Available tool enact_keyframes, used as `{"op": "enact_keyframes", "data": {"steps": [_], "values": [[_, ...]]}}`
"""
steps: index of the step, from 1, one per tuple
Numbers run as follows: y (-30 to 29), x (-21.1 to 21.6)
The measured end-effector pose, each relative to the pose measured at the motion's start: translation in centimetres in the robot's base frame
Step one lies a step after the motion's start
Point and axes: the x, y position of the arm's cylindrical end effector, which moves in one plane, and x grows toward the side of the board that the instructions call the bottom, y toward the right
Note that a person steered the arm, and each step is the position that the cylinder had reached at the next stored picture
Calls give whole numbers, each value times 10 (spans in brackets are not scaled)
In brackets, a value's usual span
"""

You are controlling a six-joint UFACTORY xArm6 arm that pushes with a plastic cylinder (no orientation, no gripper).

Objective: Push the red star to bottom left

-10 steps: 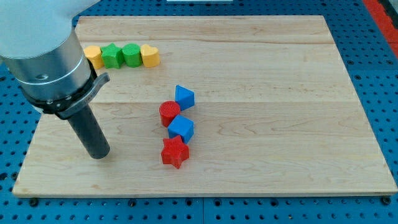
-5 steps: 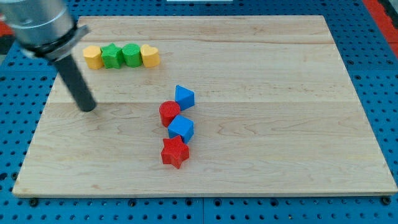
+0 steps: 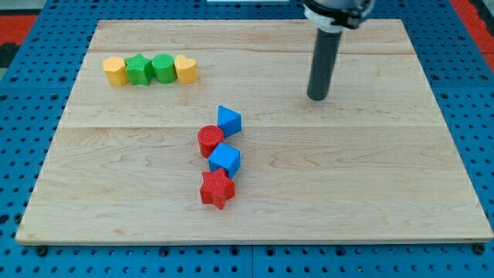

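wooden bench (image 3: 370,193) on a blue pegboard (image 3: 15,139). red star (image 3: 217,188) sits low in the middle of the bench, slightly toward the view's left, at the bottom end of a short chain of four blocks. touching it just above is a blue cube (image 3: 225,159), then a red cylinder (image 3: 210,140), probably ribbed but hard to tell at this size, then a blue block (image 3: 228,120) with a pointed top. my tip (image 3: 316,97) is on the bench up and to the view's right of that chain, well apart from every block, nearest the top blue one. no fingers on this rig, just the rod, so nothing open or closed to report. row of four touching blocks at the view's top left: yellow block (image 3: 114,70), green block (image 3: 139,69), second green block (image 3: 163,67), yellow heart (image 3: 186,69).
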Motion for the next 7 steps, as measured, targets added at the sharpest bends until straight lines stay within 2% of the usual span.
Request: {"op": "enact_keyframes", "data": {"steps": [2, 5, 7], "values": [[-15, 82], [-99, 172], [-208, 145]]}}
